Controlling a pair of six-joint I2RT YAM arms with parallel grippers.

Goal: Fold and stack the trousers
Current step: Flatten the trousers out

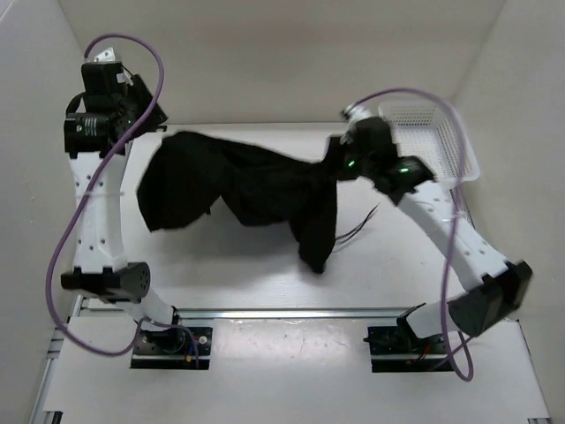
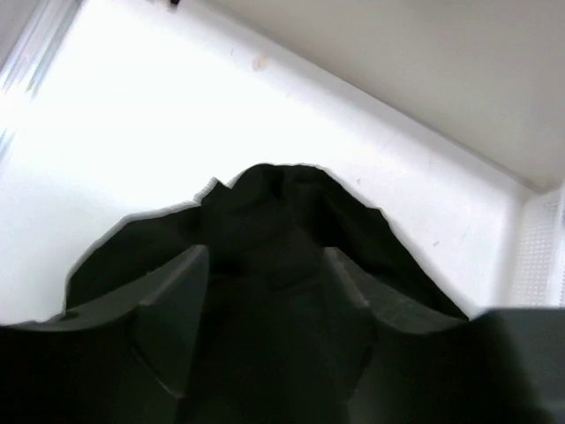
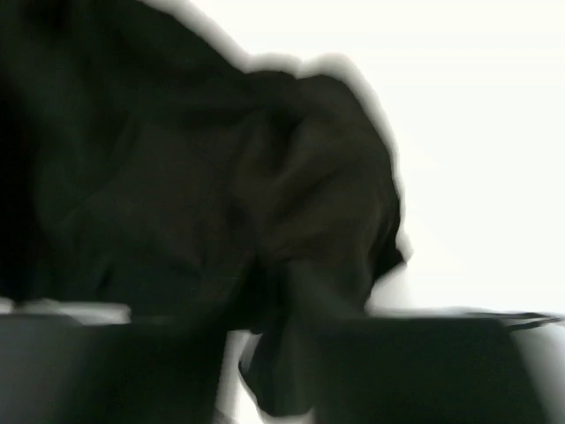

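The black trousers are dropping from my two opening grippers onto the white table, one end drooping to the table near the middle. My left gripper is at their upper left corner. In the left wrist view its fingers stand apart with the trousers bunched between and beyond them. My right gripper is at their right end, where the cloth gathers into a tight bunch. The right wrist view is blurred; a fold of the trousers runs down between the dark fingers of the right gripper.
A white mesh basket stands at the back right corner, close behind the right arm; its wall shows in the left wrist view. Thin black drawstrings of the trousers show against the table beside the falling cloth. White walls enclose the table.
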